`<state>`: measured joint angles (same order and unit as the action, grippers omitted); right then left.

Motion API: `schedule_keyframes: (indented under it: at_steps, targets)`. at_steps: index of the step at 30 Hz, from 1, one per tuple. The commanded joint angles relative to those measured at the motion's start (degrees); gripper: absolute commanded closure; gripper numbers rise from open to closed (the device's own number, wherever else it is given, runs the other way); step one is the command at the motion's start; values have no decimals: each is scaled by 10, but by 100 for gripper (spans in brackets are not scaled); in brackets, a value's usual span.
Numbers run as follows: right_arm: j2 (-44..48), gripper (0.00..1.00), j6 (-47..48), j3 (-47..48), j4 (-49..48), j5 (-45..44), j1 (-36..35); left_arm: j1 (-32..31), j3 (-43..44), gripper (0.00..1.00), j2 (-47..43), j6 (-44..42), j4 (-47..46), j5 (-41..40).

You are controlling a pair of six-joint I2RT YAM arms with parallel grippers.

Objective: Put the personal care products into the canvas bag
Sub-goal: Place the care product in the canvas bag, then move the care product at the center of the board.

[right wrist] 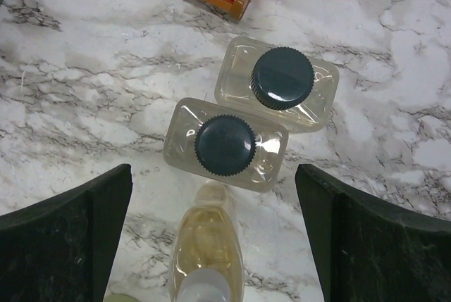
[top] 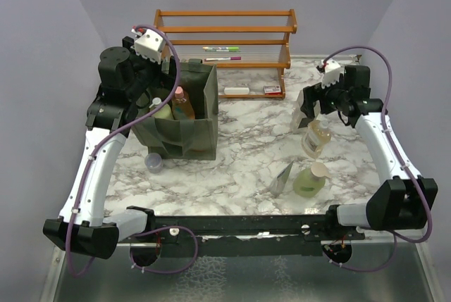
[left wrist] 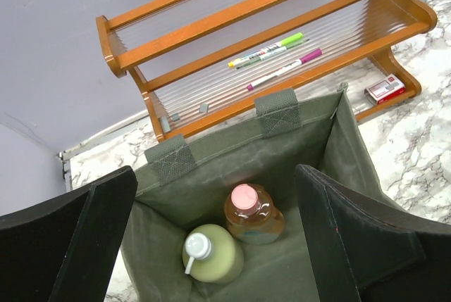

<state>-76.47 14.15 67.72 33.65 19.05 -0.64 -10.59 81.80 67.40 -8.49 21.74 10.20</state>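
The olive canvas bag point(top: 190, 122) stands open at the left. A pale green bottle point(left wrist: 213, 253) and an orange bottle with a pink cap point(left wrist: 254, 214) stand upright inside it. My left gripper point(left wrist: 215, 172) hangs open above the bag's mouth, holding nothing. At the right, my right gripper point(right wrist: 213, 168) is open over two clear bottles with black caps point(right wrist: 225, 143) point(right wrist: 282, 80), touching neither. An amber pump bottle point(top: 316, 139), a green pump bottle point(top: 310, 181) and a grey pouch point(top: 283, 177) sit on the marble nearer the front.
A wooden slatted rack point(top: 225, 41) stands at the back with green and pink markers point(top: 222, 53) on its shelf. A small red-and-white box point(top: 271, 89) lies under it. A lavender cup point(top: 153, 162) sits in front of the bag.
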Motion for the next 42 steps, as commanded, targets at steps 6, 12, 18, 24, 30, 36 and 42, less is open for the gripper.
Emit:
schedule_keyframes:
  at_steps: [6, 12, 18, 24, 30, 36, 42]
  targets:
    - [-28, 1, -25, -36, -81, -81, -22, 3, -1, 3, -15, 0, -4, -4]
    - [-53, 1, -29, -43, -102, -88, -29, 2, -1, 3, -11, 0, -5, 2]
    - [-74, 5, -38, -50, -115, -82, -39, 3, -4, 3, -8, 0, -7, 4]
    - [-80, 25, -34, -48, -113, -71, -42, 3, -4, 3, -10, -6, -5, 6]
    - [-51, 44, 19, -51, -92, 24, -66, 3, 16, 3, -6, -18, 4, 12]
    - [-49, 52, 76, -38, -52, 83, -141, 3, 42, 3, 2, -28, 19, 61]
    - [-63, 52, 152, -31, 0, 151, -231, 2, 45, 1, 1, -42, 39, 116]
